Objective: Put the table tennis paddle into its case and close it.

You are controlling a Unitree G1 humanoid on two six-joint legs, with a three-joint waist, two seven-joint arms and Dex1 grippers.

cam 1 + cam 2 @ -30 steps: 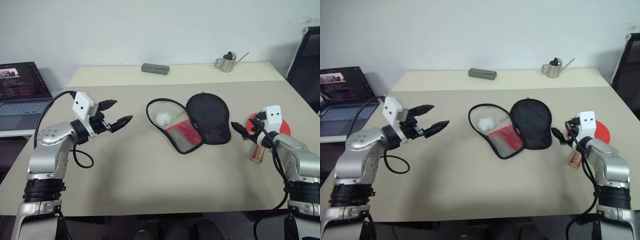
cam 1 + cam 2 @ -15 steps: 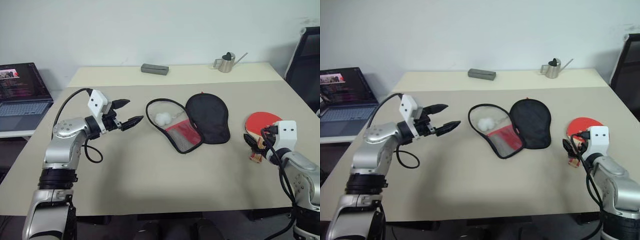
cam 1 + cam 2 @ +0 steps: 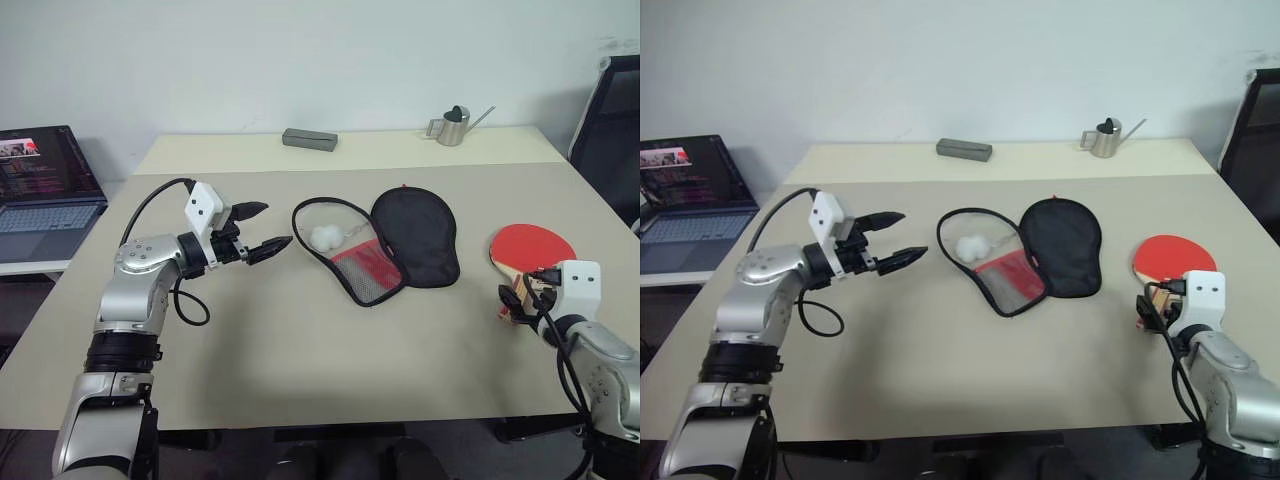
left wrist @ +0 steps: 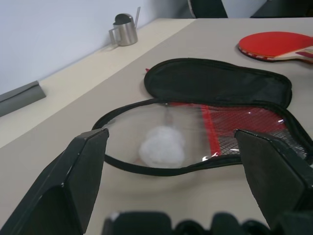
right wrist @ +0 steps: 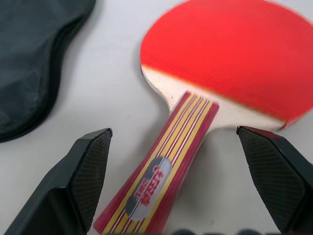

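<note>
The table tennis paddle (image 3: 530,247) lies flat on the bench (image 3: 300,350) at the robot's right, well apart from the open case (image 3: 385,245) at the middle. Its handle points back toward the right tool (image 5: 186,186), whose fingers stand wide apart on either side of the striped handle without touching it. So the right arm is plainly the nearer one for the pickup. The left tool (image 3: 262,230), fingers also apart and empty, hovers just beside the case's mesh half, near the white pom-pom (image 3: 324,237).

Head stereo pair; close wrist views
</note>
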